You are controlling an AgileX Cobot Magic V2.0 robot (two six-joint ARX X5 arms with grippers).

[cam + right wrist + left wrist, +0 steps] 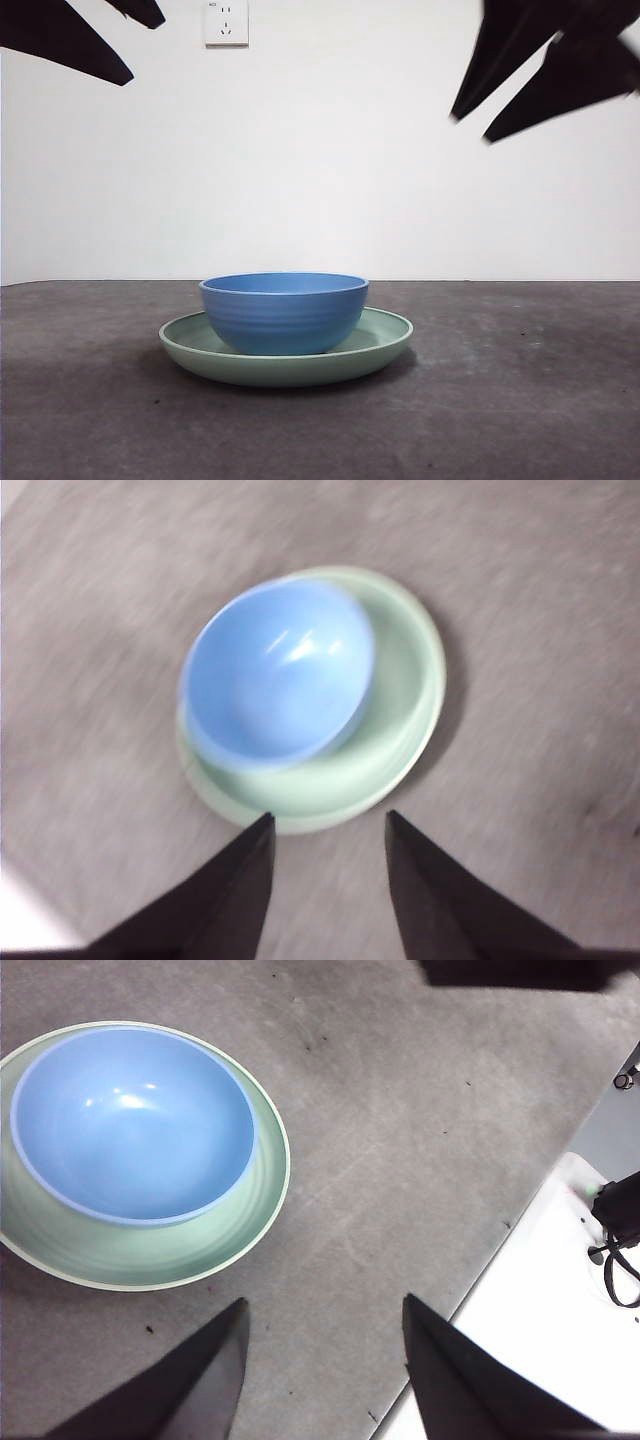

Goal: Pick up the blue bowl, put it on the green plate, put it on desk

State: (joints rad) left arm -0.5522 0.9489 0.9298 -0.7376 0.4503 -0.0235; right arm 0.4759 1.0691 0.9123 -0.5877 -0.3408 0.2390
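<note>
The blue bowl [284, 312] stands upright inside the green plate [385, 340] on the desk [520, 400], at the middle of the front view. Both grippers hang high above them, apart from them. In the left wrist view the bowl [130, 1120] and plate [262, 1205] lie off to one side of my left gripper [324, 1302], which is open and empty. The right wrist view is blurred; my right gripper [329, 817] is open and empty high up and to the right of the plate.
Dark arm tips show at the top left [70, 45] and top right [545, 70] of the front view. A wall socket [226, 22] sits high on the white wall. The desk's edge and a black cable [620, 1250] show in the left wrist view.
</note>
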